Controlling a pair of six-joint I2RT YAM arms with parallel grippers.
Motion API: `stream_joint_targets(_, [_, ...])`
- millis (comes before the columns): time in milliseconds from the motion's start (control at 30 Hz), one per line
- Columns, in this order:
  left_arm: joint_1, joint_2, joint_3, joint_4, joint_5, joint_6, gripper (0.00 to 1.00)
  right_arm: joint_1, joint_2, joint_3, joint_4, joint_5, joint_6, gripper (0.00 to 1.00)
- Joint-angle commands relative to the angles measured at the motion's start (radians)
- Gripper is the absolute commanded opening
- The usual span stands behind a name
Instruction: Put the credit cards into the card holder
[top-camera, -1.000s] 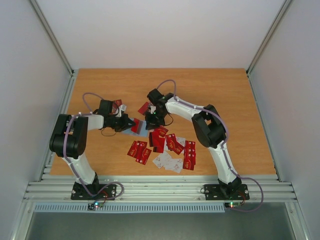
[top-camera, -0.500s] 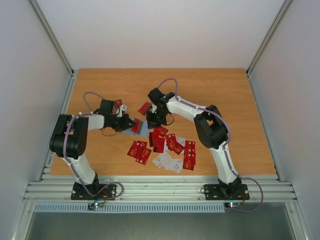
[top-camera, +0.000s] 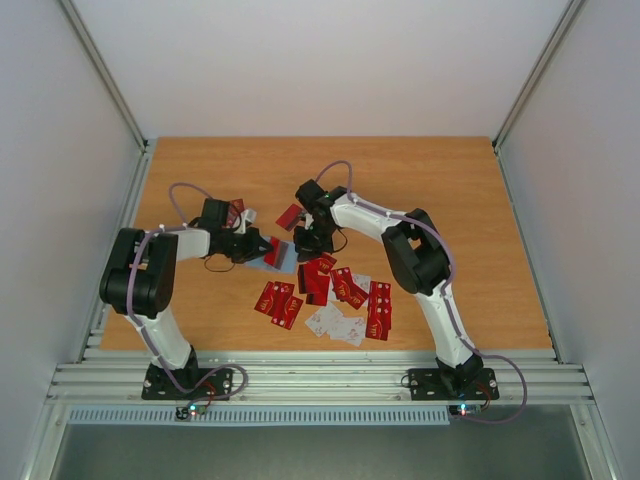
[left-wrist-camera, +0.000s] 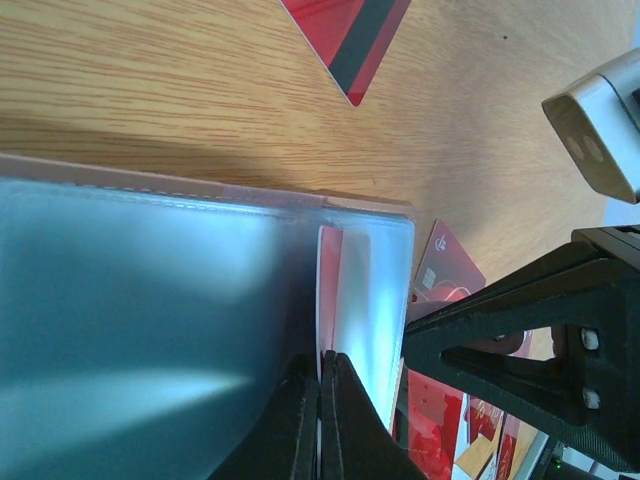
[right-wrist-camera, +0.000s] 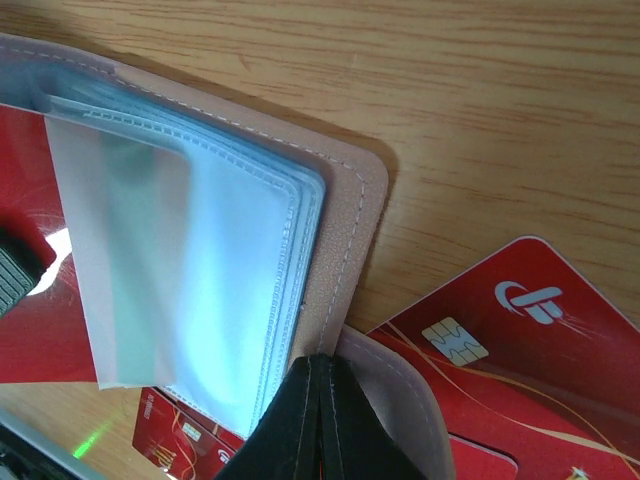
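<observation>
The card holder (top-camera: 281, 257) lies open on the table (top-camera: 450, 200), left of centre, with the loose cards (top-camera: 340, 295) scattered at its 5 o'clock. The left claw (top-camera: 255, 246) comes in from 9 o'clock and the right claw (top-camera: 305, 240) from 2 o'clock. The right one is clenched on the holder, the left one on a card. The main risk, as I judge it, is that the card in the left claw catches or bends on the pocket. A tug either way could stretch or tear a thin pocket, or let the cover slip free so the pocket closes. With both claws busy, neither is free to fetch another card, and letting go may make the holder flop shut. The overhead view gives the layout but hides what each claw pinches. The left wrist view shows its fingers nipped on a card at a clear pocket (left-wrist-camera: 365, 300), not yet fully seated inside. The right wrist view shows the tan cover (right-wrist-camera: 350, 230) pinched at its edge, and a chip card (right-wrist-camera: 480, 330) lying just beside it.
</observation>
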Motion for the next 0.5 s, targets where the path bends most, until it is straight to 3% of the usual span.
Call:
stream_joint_targets(0, [-0.028, 0.04, -0.005, -0.021, -0.027, 0.023, 0.0, 0.002, 0.054, 0.033, -0.007, 0.002, -0.004, 0.01])
stream_joint_targets(300, [-0.039, 0.04, 0.004, -0.042, -0.037, 0.024, 0.03, 0.001, 0.06, 0.037, -0.007, -0.007, -0.011, 0.01])
stream_joint_targets(467, [-0.04, 0.022, 0.028, -0.11, -0.076, 0.054, 0.17, 0.001, 0.056, 0.035, -0.006, -0.014, -0.014, 0.01])
